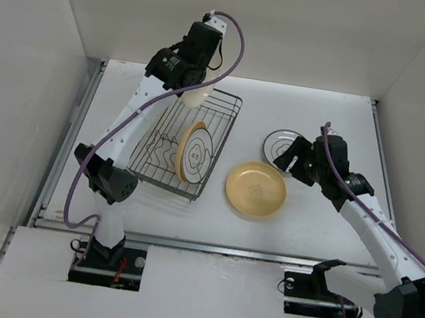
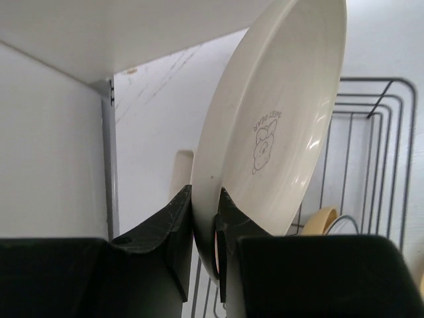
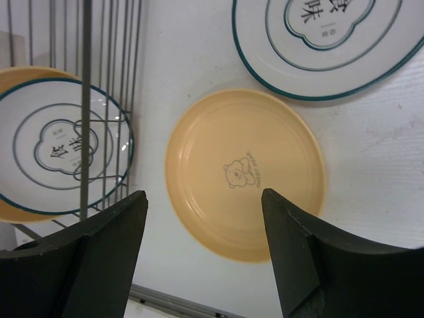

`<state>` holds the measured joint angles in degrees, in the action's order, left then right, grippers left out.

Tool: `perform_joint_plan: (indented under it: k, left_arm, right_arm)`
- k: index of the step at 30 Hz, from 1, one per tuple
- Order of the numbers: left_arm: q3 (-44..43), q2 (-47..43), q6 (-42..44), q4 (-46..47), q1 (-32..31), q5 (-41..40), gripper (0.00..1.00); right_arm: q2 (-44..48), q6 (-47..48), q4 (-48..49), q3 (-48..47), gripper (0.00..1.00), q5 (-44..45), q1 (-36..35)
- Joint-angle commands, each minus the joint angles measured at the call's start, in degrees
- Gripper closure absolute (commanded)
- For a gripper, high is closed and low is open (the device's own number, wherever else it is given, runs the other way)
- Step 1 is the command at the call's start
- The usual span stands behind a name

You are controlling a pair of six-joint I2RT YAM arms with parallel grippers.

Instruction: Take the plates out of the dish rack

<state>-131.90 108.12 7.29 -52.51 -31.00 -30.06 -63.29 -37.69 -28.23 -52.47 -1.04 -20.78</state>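
Observation:
My left gripper (image 1: 185, 82) is shut on the rim of a cream plate (image 1: 194, 95) with a small bear mark and holds it on edge above the far end of the dish rack (image 1: 219, 140). The left wrist view shows the jaws (image 2: 205, 222) pinching that plate (image 2: 278, 126). A white dark-rimmed plate (image 1: 198, 155) and a yellow-tan plate (image 1: 189, 136) behind it stand in the rack. A yellow-tan plate (image 1: 256, 190) and a white dark-rimmed plate (image 1: 277, 142) lie on the table. My right gripper (image 1: 286, 159) is open and empty above them (image 3: 204, 199).
White walls close the table in at the back and both sides. A metal rail (image 1: 207, 246) runs along the near edge. In the right wrist view the rack's wires (image 3: 86, 73) stand left of the lying yellow-tan plate (image 3: 245, 172).

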Motion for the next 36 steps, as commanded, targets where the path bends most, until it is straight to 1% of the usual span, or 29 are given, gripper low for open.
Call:
perform_joint_plan:
  k: [1,3,5,6,8,9,10,14,15,16,18,20,23,24,26,27,28,30,32,33,34,35,36]
  left_arm:
    - [-2.05,-5.11,0.97,8.74,-2.57,-2.47,1.0]
    - [-2.57,-5.63,-0.78,7.87,-3.36,4.63,1.0]
    - [-2.58,-5.63,-2.36,4.8,-3.36,11.57,1.0]
    - [-2.58,-5.63,-3.15,3.66,-3.36,18.74,1.0]
    - [-3.1,-4.94,-4.56,-0.56,-3.36,26.51,1.0]
    - [-3.1,-3.54,-4.56,-2.05,-3.36,33.51,1.0]
    - [-3.8,-2.74,-5.17,-5.03,-3.36,36.54,1.0]
    - [-3.81,1.65,-6.5,-10.22,-3.36,45.61,1.0]
    - [-3.81,2.44,-6.5,-11.03,-3.36,47.45,1.0]
    - [-3.81,2.97,-6.5,-11.73,-3.36,52.17,1.0]
    - [-1.88,2.98,-6.5,-11.74,-3.36,56.5,1.0]
    - [0.58,2.37,-5.8,-11.74,-3.36,62.2,1.0]
    - [1.2,2.36,-5.27,-11.74,-3.36,64.25,1.0]
    - [1.2,1.84,-5.27,-11.74,-3.36,64.25,1.0]
    - [1.73,1.84,-5.27,-11.74,-3.36,64.25,1.0]
    - [1.73,1.84,-5.27,-11.74,-3.36,64.25,1.0]
    - [1.73,1.84,-5.27,-11.74,-3.36,64.95,1.0]
    - [2.34,1.84,-5.27,-11.74,-3.36,65.65,1.0]
    - [3.05,1.84,-5.27,-11.74,-3.36,65.05,1.0]
    - [3.05,1.84,-5.27,-11.74,-3.36,61.65,0.96]
    - [3.05,1.31,-5.27,-11.74,-3.36,59.09,0.81]
    - [3.05,1.31,-5.27,-11.74,-3.36,56.46,0.43]
    - [3.05,1.31,-4.66,-12.26,-3.36,53.82,0.31]
  right_arm:
    - [1.15,0.78,5.28,-3.26,0.24,-1.77,-0.58]
    - [1.15,0.25,7.3,-3.78,0.24,-2.82,-0.58]
    - [1.76,0.25,9.23,-3.78,0.24,-3.36,-0.58]
    - [2.72,-0.27,11.07,-3.78,0.24,-4.14,-0.58]
    - [3.78,-0.28,12.84,-3.17,0.24,-4.67,-0.58]
    - [4.39,-0.28,13.37,-2.65,0.24,-4.67,-0.58]
    - [4.4,-0.28,13.37,-2.64,0.24,-4.67,-0.58]
    - [2.83,-0.28,13.37,-2.64,0.24,-4.67,-0.58]
    - [2.3,-0.28,13.37,-2.12,0.24,-4.67,-0.58]
    - [1.42,-0.28,13.37,-2.11,0.24,-4.67,-0.58]
    - [0.8,-0.28,14.17,-0.72,0.24,-4.67,-0.58]
    - [0.8,-0.8,15.39,0.34,0.28,-4.67,-0.58]
    - [0.8,-1.85,16.98,2.02,0.38,-4.67,-0.58]
    - [1.32,-2.47,17.76,2.8,0.51,-4.67,-0.58]
    - [1.32,-3.0,18.29,3.34,0.66,-4.67,-0.58]
    - [1.32,-3.0,18.3,3.34,0.82,-4.67,-0.58]
    - [0.8,-3.0,18.3,3.34,0.89,-3.46,-0.58]
    - [0.8,-4.4,17.59,3.86,1.0,-2.13,-0.58]
    - [0.8,-4.93,15.76,3.86,1.0,-0.02,-0.58]
    - [0.8,-5.63,15.05,3.86,1.0,0.77,-0.58]
    - [1.32,-5.64,13.22,3.86,1.0,2.95,-0.58]
    - [1.32,-6.42,12.15,3.86,1.0,4.19,-0.58]
    - [1.93,-6.43,11.01,3.86,1.0,5.42,-0.58]
